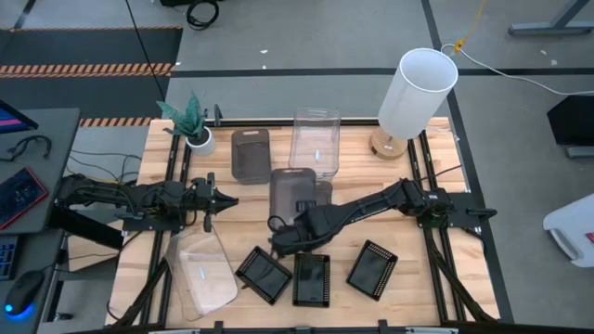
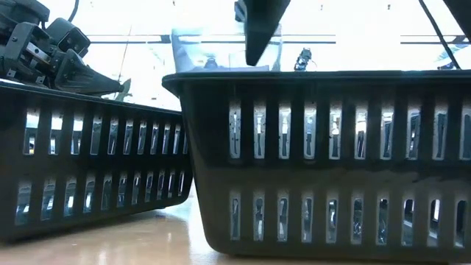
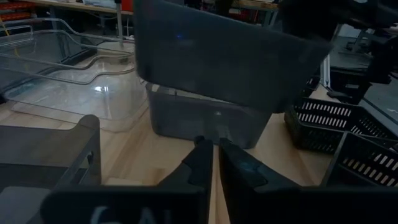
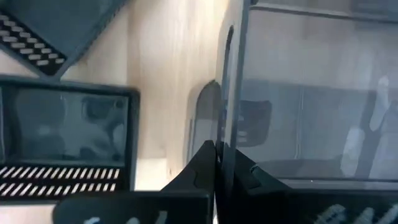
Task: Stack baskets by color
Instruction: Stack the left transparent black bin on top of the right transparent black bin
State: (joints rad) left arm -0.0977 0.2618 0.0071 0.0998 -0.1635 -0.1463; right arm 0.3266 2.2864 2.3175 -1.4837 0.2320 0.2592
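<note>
Right gripper (image 1: 278,225) jaws clamped on near rim of smoky grey basket (image 1: 293,188) mid-bench, long axis pointing away toward second grey basket (image 1: 250,153); left gripper (image 1: 225,199) jaws clenched, empty, beside

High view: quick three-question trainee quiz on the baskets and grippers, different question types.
1. True or false: the right gripper is shut on the rim of a smoky grey basket.
2. How many small black mesh trays lie along the near edge of the table?
3. Beside the clear basket at near left hangs the: A) left gripper B) white lamp C) potted plant

Key: 1 true; 2 three; 3 A
</note>
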